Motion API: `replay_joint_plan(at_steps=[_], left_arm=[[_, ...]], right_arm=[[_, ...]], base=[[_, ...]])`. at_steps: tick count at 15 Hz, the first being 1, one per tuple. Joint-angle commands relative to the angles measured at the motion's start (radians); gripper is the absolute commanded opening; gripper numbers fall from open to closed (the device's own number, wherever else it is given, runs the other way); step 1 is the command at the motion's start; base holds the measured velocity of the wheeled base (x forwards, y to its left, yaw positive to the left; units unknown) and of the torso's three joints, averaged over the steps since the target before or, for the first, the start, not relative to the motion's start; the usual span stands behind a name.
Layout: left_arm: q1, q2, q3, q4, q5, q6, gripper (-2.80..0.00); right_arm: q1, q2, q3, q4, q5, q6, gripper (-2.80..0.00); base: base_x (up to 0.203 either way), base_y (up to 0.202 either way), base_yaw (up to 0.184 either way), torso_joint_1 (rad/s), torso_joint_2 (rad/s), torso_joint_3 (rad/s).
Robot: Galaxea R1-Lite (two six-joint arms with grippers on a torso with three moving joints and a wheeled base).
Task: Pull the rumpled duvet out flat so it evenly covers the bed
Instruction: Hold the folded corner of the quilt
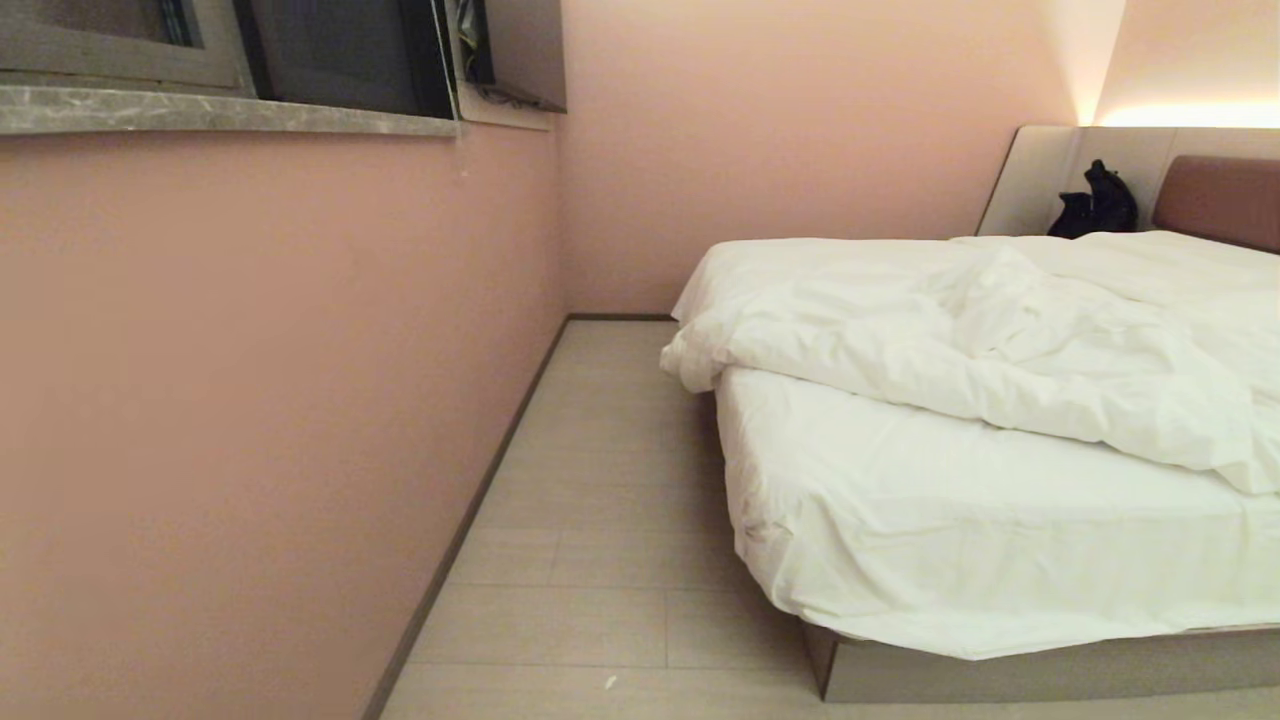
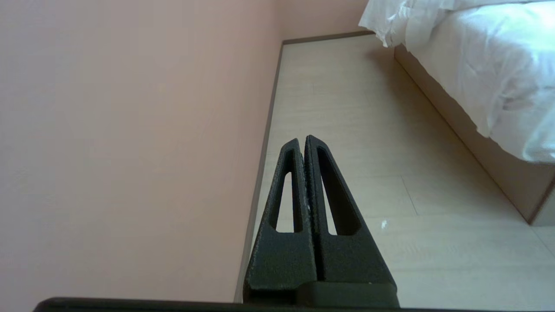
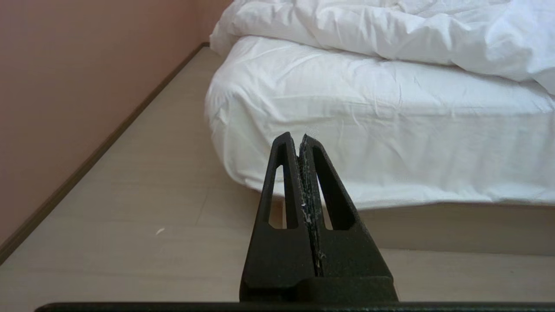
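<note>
Across the right half of the head view lies one duvet, a thick white quilt bunched into deep creases over the upper part of the one bed. Its near edge runs slantwise from the middle of the frame down to the right edge, and one rolled corner overhangs the mattress side at centre. Below it the white mattress sheet lies bare at the foot end, wrinkled at the corner and draping over the grey-beige base. At upper right stand a brown headboard and a pale surround panel, with one black bag against it. Pale plank floor fills the lower middle, and a pink wall with a grey stone sill takes the left. Two end effectors show, each in its own wrist view only: the left end effector over the floor beside the wall, the right end effector pointing at the bed's foot corner, both with fingers pressed together on nothing.
</note>
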Motion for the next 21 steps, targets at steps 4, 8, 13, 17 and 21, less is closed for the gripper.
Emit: replay_joint_plan(at_steps=[4,8,13,17,21], left_arm=[[0.0,0.0,0.001,0.001,0.0,0.001,-2.8],[0.0,0.0,0.001,0.0,0.0,0.001,-2.8],[0.0,0.0,0.001,-0.001,0.006,-0.002,-2.8],[0.0,0.0,0.001,-0.001,0.003,-0.002,-2.8],[0.0,0.0,0.001,-0.002,0.006,0.0,-2.8]], right_arm=[[0.0,0.0,0.0,0.0,0.0,-0.001,-2.8],[0.0,0.0,0.0,0.0,0.0,-0.001,-2.8],[0.0,0.0,0.0,0.0,0.0,-0.001,-2.8],[0.0,0.0,0.0,0.0,0.0,-0.001,-2.8],[0.0,0.0,0.0,0.0,0.0,-0.001,-2.8]], base=[[0.199,0.0,0.0,0.001,0.0,0.003],[0.197,0.0,0.001,0.0,0.0,0.002],[0.159,0.0,0.0,0.005,0.0,0.001],[0.0,0.0,0.0,0.0,0.0,0.0],[0.0,0.0,0.0,0.0,0.0,0.0]])
